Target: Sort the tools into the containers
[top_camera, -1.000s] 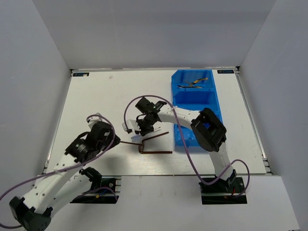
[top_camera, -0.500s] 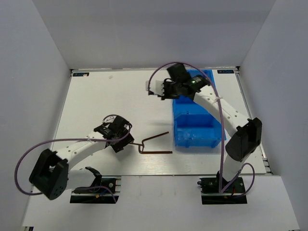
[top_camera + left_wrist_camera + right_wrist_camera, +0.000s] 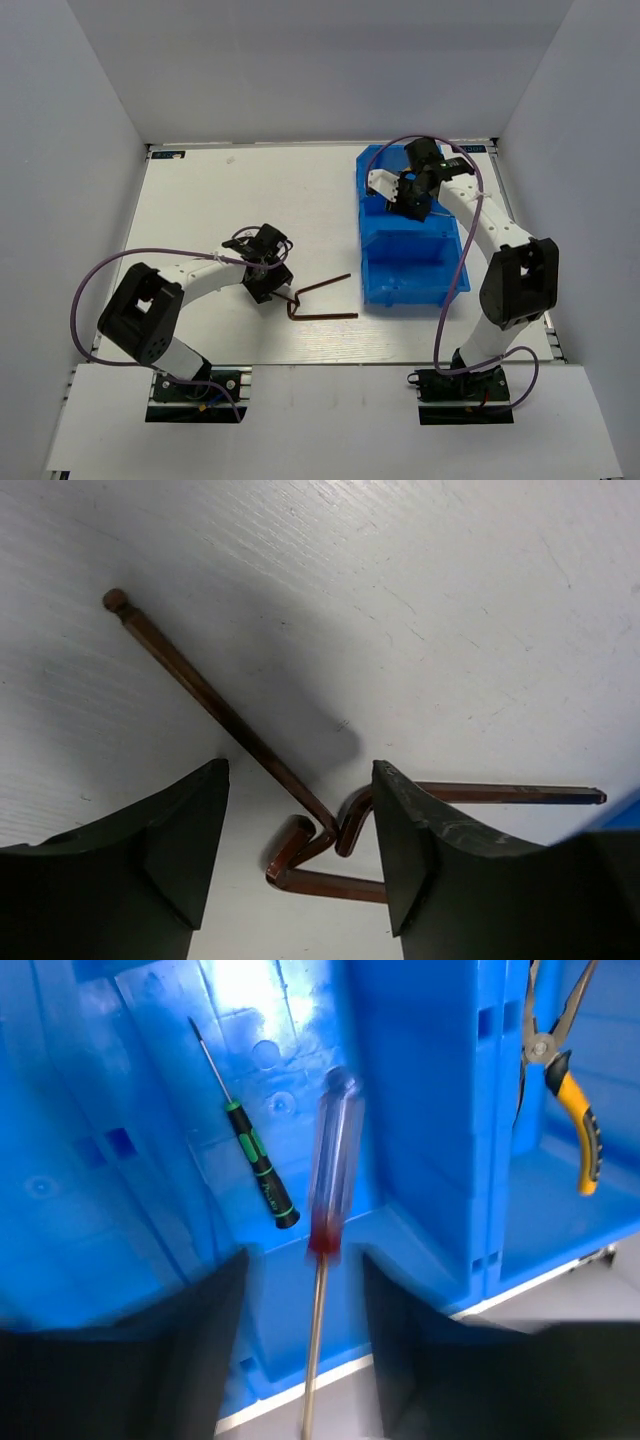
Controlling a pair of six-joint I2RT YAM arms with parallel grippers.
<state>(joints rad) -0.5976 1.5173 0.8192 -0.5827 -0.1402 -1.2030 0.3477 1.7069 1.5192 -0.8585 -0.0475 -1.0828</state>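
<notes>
Three dark brown hex keys lie crossed on the white table, their bends between the fingertips of my left gripper, which is open and just above them; the same hex keys show in the top view left of the containers. My right gripper is open above the middle compartment. A blue-handled screwdriver, blurred, hangs between the fingers without touching them. On the compartment floor lies a green-handled screwdriver. Yellow-handled pliers rest in the neighbouring compartment, past the dividing wall.
Purple cables loop along both arms. The right arm's elbow stands over the table's right side, beside the bins. White walls enclose the table on three sides.
The right gripper swung from over the table left of the bins to above the middle compartment and opened, letting go of the blue-handled screwdriver. The left gripper moved right, up to the hex keys.
</notes>
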